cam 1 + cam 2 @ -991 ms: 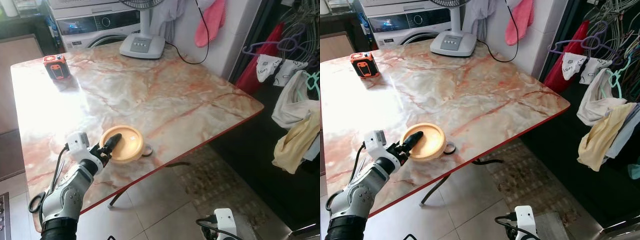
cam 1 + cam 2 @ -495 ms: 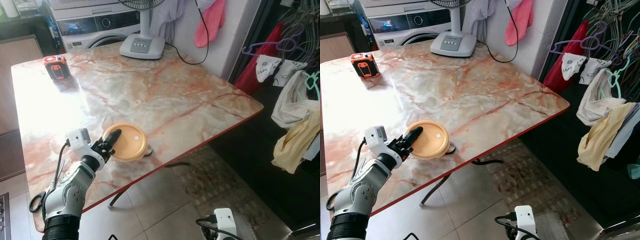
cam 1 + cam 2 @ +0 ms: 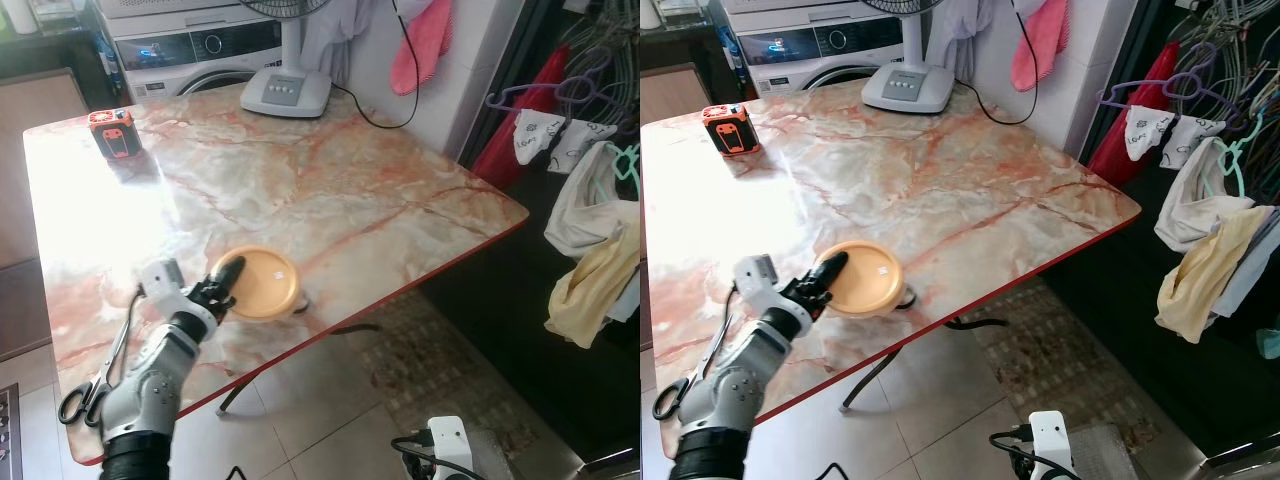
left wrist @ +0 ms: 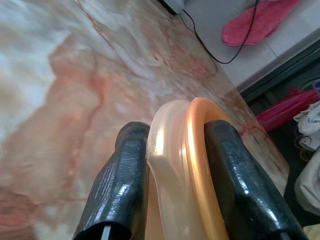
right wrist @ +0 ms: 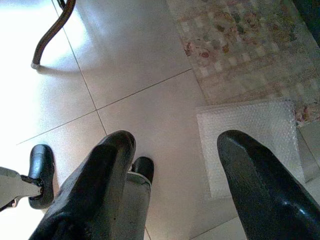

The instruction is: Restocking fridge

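The left gripper (image 3: 226, 281) is clenched on the rim of the orange container (image 3: 258, 283), a shallow round dish with a lid, and the left wrist view shows one black finger on each side of the edge. The container is held lid up, near the near edge of the marble table (image 3: 330, 190), a little left of the middle of that edge. Under its right side a small ring-shaped thing (image 3: 903, 298) lies on the table; what it is I cannot tell.

The main risk, in my judgement, is the grip itself. The fingers (image 4: 122, 185) hold lid and body together at one side, and the wall looks smooth, so the container may turn between the pads or slide out when the arm lifts or when the robot starts to walk. If the lid is only pressed on, the squeeze could also open it. The table edge is close, but a container dropped now would probably stay on the table.

The scissors (image 3: 80, 398) lie at the near left corner, beside the left arm, and the arm could push them off when it pulls back.

The right gripper (image 5: 170, 175) hangs low over the floor with its jaws released and holds nothing
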You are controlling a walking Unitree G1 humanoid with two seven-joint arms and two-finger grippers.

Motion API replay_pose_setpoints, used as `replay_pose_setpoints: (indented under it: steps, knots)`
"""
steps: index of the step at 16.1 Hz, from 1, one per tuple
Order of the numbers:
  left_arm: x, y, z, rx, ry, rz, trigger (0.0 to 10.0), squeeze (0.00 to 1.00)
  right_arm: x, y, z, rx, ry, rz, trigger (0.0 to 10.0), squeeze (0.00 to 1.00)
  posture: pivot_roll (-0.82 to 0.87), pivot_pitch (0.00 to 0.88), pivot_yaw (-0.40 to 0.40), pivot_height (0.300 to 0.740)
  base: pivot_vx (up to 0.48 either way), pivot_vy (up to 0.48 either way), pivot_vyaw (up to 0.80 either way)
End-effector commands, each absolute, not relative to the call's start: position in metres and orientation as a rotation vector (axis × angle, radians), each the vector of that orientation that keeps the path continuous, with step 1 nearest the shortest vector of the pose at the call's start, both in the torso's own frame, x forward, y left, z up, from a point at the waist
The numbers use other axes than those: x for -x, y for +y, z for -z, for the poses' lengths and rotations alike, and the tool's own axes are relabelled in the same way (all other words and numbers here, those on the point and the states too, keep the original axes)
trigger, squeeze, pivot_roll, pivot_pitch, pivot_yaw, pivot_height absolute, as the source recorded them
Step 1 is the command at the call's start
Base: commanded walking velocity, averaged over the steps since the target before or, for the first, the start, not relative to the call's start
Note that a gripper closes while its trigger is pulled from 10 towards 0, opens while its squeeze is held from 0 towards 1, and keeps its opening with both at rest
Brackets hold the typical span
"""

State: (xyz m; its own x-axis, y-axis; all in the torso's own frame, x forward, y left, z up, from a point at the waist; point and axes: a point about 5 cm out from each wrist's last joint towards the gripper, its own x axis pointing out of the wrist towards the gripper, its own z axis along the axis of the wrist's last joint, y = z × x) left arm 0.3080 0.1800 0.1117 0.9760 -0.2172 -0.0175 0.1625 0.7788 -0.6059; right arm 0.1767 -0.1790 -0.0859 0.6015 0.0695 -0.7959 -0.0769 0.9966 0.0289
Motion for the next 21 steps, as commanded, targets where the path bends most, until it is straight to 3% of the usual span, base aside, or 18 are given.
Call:
replay_pose_setpoints:
  steps: [1,4,5,6,13,21]
  knots:
    - [-0.310,0.175,-0.120,0.649,0.058,0.223,0.0,0.00,-0.176,-0.180,0.086,0.013,0.927,-0.083,10.0,0.00,-0.07,0.048,-0.071,0.740,0.000,0.000,0.00]
    - [-0.309,0.168,-0.123,0.689,0.032,0.235,0.4,0.00,-0.176,-0.180,0.086,0.012,0.927,-0.082,10.0,0.00,-0.07,0.053,-0.069,0.740,0.000,0.000,0.00]
    - [-0.309,0.166,-0.126,0.706,0.014,0.255,7.4,0.00,-0.176,-0.180,0.086,0.012,0.927,-0.082,10.0,0.00,-0.07,0.054,-0.068,0.740,0.000,0.000,0.00]
    - [-0.309,0.165,-0.130,0.728,-0.004,0.271,10.0,0.00,-0.176,-0.180,0.086,0.011,0.927,-0.082,10.0,0.00,-0.07,0.053,-0.069,0.740,0.000,0.000,0.00]
    - [-0.296,0.132,-0.134,0.816,0.038,0.464,10.0,0.00,-0.175,-0.181,0.086,0.015,0.927,-0.076,10.0,0.00,-0.08,0.042,-0.061,0.740,0.000,0.000,0.00]
    - [-0.292,0.136,-0.136,0.772,0.036,0.378,10.0,0.00,-0.174,-0.180,0.087,0.010,0.926,-0.069,10.0,0.00,-0.08,0.027,-0.049,0.740,0.000,0.000,0.00]
